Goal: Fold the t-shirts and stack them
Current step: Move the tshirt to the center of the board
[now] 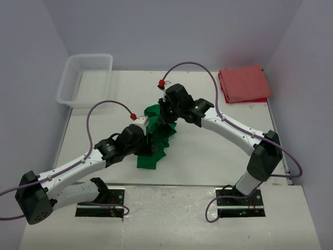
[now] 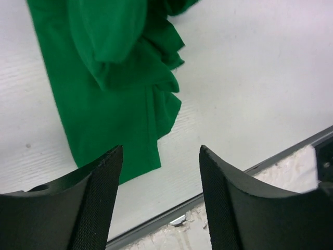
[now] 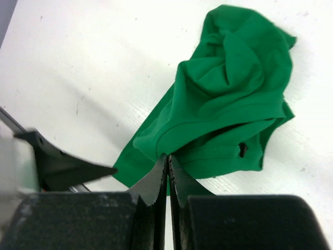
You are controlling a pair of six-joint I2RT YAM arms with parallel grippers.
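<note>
I pinch the green shirt
My right gripper clamps its 12 o'clock end; left gripper gapes at 6 o'clock.

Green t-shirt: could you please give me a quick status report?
Left gripper open, at crumpled green t-shirt near edge. Right gripper shut on its hem. Salmon t-shirt folded, far right. Nothing blocking.
</note>
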